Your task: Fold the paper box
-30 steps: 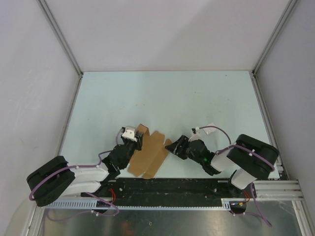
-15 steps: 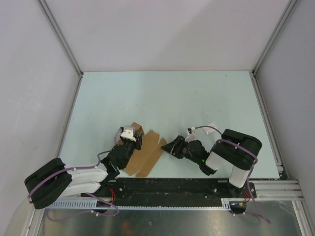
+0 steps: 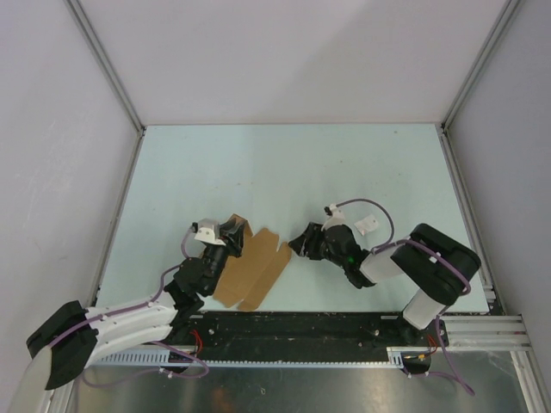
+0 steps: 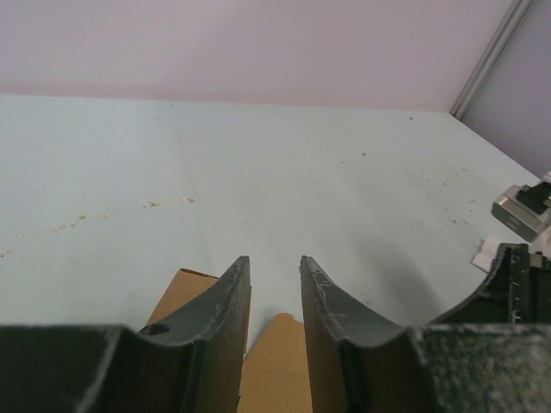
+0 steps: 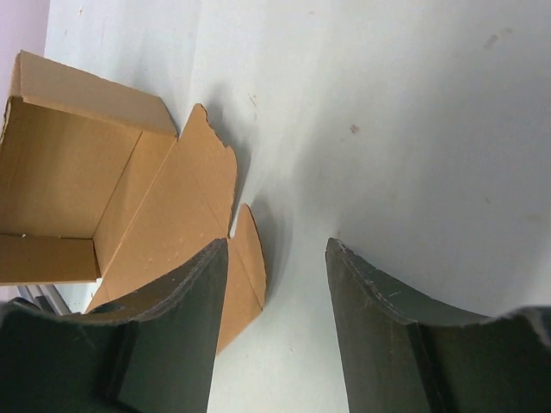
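Observation:
The paper box (image 3: 256, 267) is a tan die-cut sheet lying mostly flat near the table's front edge. Its left end is folded up into walls (image 5: 60, 172). My left gripper (image 3: 229, 231) stands over that raised left end. In the left wrist view it (image 4: 274, 260) is open by a narrow gap, and cardboard (image 4: 277, 361) lies below the fingers with nothing pinched. My right gripper (image 3: 298, 243) is at the sheet's right edge. It (image 5: 277, 243) is open, with its left finger over a rounded tab (image 5: 250, 258) and bare table between the tips.
A white tag (image 3: 368, 222) lies on the table behind the right arm. The black base rail (image 3: 293, 327) runs along the near edge just below the sheet. Enclosure walls with metal posts (image 3: 108, 69) close off the left, back and right sides.
The left arm has stretched out lower and leftward, and its gripper has turned over the raised flap. The right gripper has shifted toward the back along the sheet's edge, its jaws narrowing slightly.

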